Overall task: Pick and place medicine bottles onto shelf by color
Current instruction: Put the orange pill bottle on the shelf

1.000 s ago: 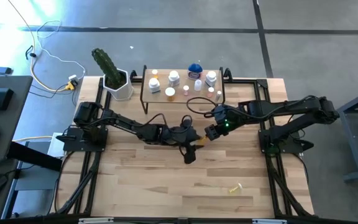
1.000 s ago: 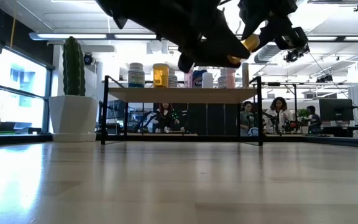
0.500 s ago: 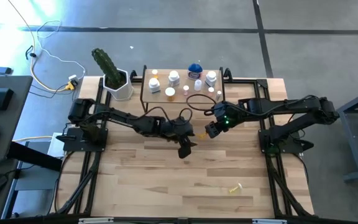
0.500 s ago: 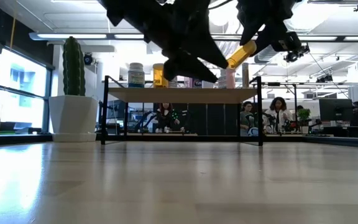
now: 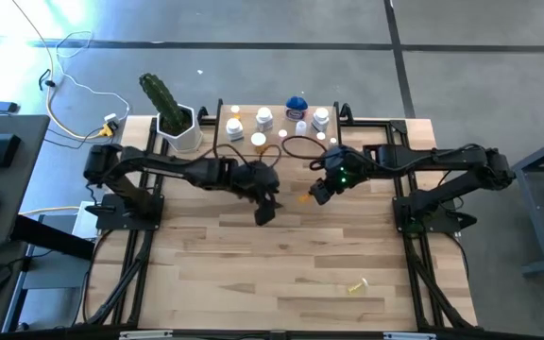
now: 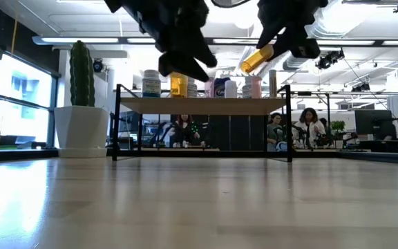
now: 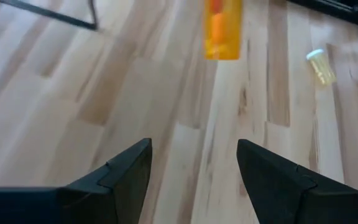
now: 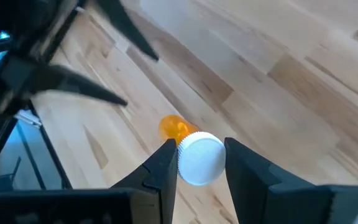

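Pale wooden tabletop (image 5: 281, 264) in smooth planks with faint sheen, light wood shelf (image 6: 202, 105) top on thin black metal legs, translucent orange plastic bottle (image 8: 178, 129) with matt white cap, dark matt right gripper (image 8: 197, 163) fingers, glossy white plant pot (image 6: 81, 130) beside shelf

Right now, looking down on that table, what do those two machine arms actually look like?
Both are slim, dark, jointed arms rising from black bases bolted to a black frame. The left arm and right arm each carry looping black cables. A small green light glows near the right gripper. The left gripper ends in two flat, dark, wedge-shaped jaws.
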You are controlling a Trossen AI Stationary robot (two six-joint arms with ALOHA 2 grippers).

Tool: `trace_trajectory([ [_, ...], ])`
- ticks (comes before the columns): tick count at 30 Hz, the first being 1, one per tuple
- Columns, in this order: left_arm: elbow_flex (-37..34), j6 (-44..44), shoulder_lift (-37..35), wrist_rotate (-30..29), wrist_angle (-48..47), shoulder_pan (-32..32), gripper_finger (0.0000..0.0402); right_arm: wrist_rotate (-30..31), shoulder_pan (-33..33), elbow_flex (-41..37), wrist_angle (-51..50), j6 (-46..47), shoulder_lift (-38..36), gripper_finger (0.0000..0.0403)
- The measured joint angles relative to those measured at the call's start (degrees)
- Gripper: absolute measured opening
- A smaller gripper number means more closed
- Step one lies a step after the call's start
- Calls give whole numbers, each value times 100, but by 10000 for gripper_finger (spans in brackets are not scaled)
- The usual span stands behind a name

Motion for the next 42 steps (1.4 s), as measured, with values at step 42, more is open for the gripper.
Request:
trace_trajectory([
  [42, 0, -707, -1011, 70, -1332, 708, 225, 549, -1758, 3222, -1808, -5015, 951, 103],
])
